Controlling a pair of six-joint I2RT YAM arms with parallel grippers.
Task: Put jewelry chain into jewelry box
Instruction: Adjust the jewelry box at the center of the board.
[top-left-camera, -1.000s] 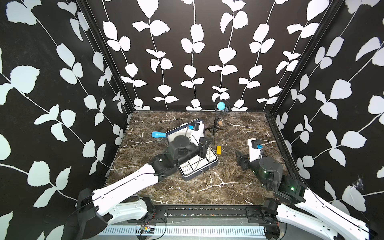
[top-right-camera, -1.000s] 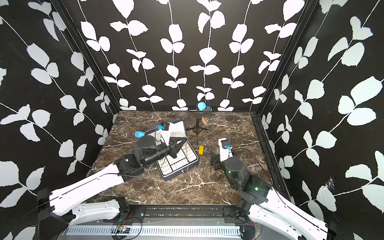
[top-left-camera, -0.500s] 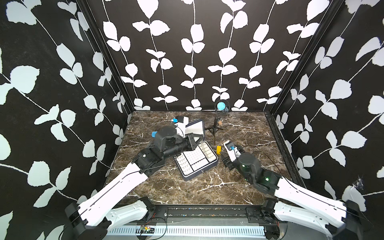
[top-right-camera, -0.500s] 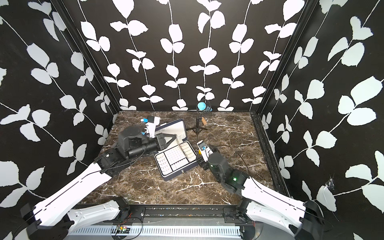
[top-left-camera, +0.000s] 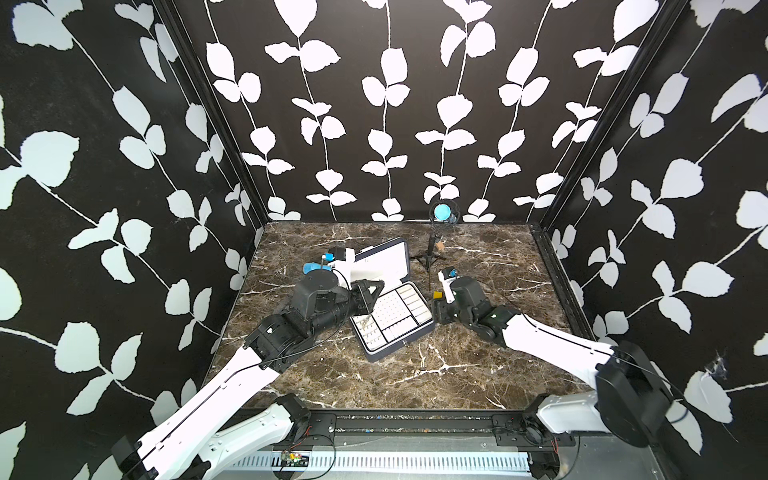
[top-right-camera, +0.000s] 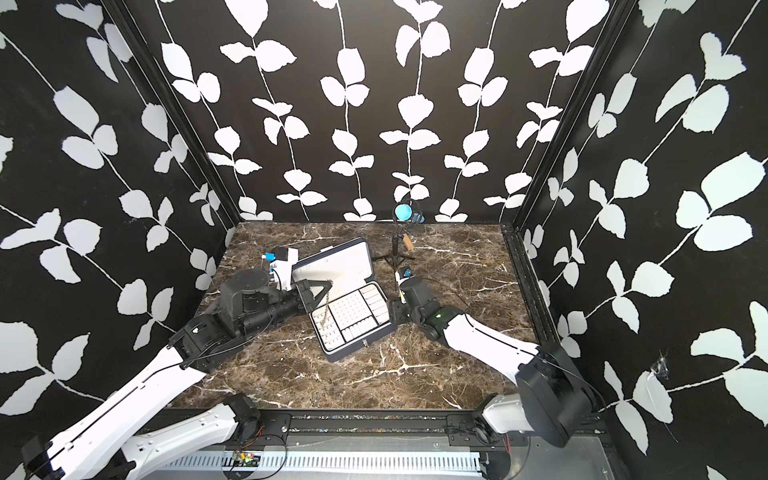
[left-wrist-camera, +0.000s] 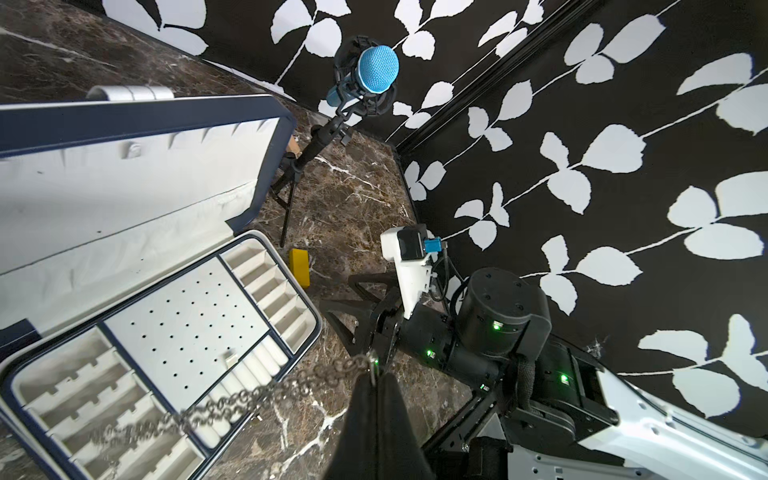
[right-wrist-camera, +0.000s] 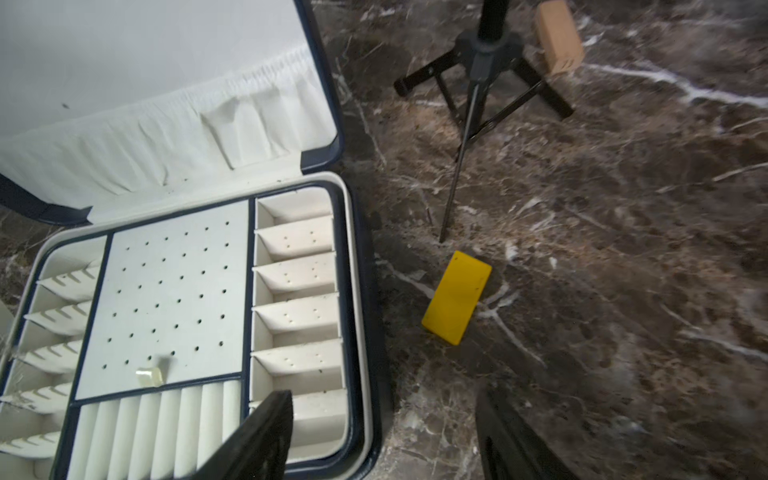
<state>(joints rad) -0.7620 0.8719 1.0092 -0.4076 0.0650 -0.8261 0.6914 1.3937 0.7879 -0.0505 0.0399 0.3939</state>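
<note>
Left gripper (top-right-camera: 329, 286), middle-left of frame: black fingers pressed together, pinching top of chain (left-wrist-camera: 232, 400). Chain: thin silver links, hard to see in top views. Hangs limp, long way up-and-down, low end at left slots of box (top-right-camera: 353, 345); touching or not, unclear. Box: dark, rounded, white inside, lid up. Right gripper (right-wrist-camera: 382, 399), just right of box: fingers spread apart.

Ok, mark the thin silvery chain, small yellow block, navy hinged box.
thin silvery chain (left-wrist-camera: 249, 395): left wrist view, middle links.
small yellow block (right-wrist-camera: 456, 297): right wrist view, top face.
navy hinged box (right-wrist-camera: 357, 291): right wrist view, rim.
</note>
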